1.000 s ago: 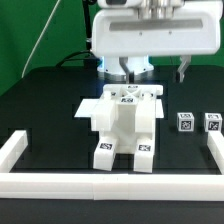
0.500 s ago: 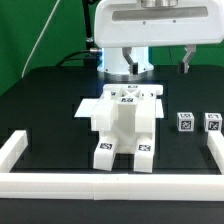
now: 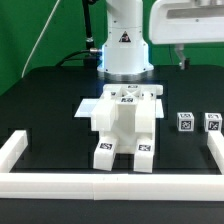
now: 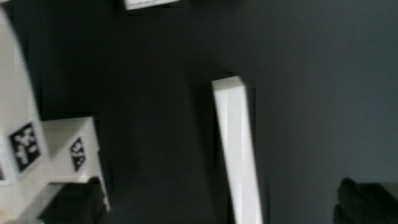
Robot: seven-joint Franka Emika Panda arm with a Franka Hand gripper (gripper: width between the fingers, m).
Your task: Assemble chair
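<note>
The chair [image 3: 125,125], a blocky white build with small square tags, stands on the black table in the middle of the exterior view. Two small white tagged pieces [image 3: 184,122] [image 3: 212,122] lie apart from it on the exterior view's right. My gripper [image 3: 180,58] hangs high at the front right, well above and in front of those pieces, touching nothing. In the wrist view its dark fingers [image 4: 71,205] stand wide apart at the frame's edge, open with nothing held between them. A tagged white piece [image 4: 39,148] shows beside one finger.
Low white border bars run along the left [image 3: 14,150], the front [image 3: 110,186] and the right [image 3: 214,150] of the table. One such bar [image 4: 231,150] crosses the wrist view. The robot's base [image 3: 124,45] stands behind the chair.
The arm's hand has swung up and toward the exterior view's right, uncovering the robot's base behind the chair. The chair and the small pieces have not moved. The gripper stayed open.
</note>
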